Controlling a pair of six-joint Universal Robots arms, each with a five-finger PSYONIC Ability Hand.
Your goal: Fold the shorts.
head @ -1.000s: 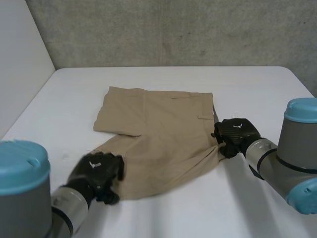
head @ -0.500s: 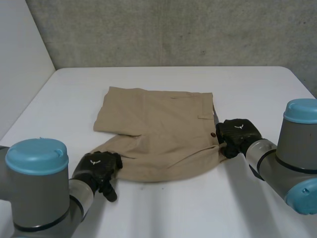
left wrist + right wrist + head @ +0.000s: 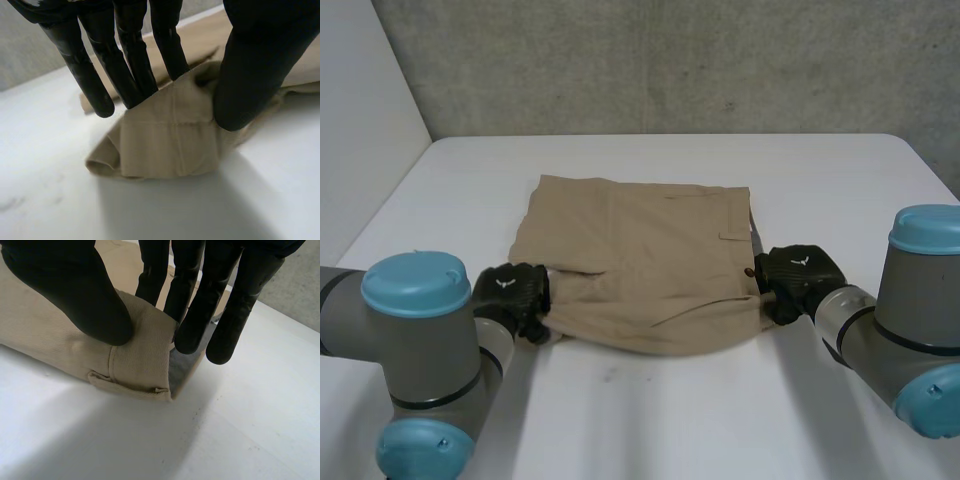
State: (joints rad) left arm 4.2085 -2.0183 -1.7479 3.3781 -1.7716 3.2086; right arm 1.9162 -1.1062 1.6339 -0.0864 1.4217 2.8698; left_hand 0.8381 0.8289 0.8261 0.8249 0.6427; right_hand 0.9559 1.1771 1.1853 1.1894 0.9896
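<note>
The head camera sits high behind and between the arms, looking down over the white table (image 3: pixel 660 425) toward the grey wall (image 3: pixel 670 60) at 12 o'clock. The left wrist camera looks along the left hand (image 3: pixel 512 293), very near, at the corner of the shorts (image 3: pixel 640 250) that the head view has at the cloth's 9 o'clock. The right wrist camera, equally near, shares the waistband end at 3 o'clock, by the right hand (image 3: pixel 798 272).

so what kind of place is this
Probably a robot lab or test cell, not a home: a plain white table, a rough concrete wall behind it, and tan shorts laid out for folding practice.
</note>
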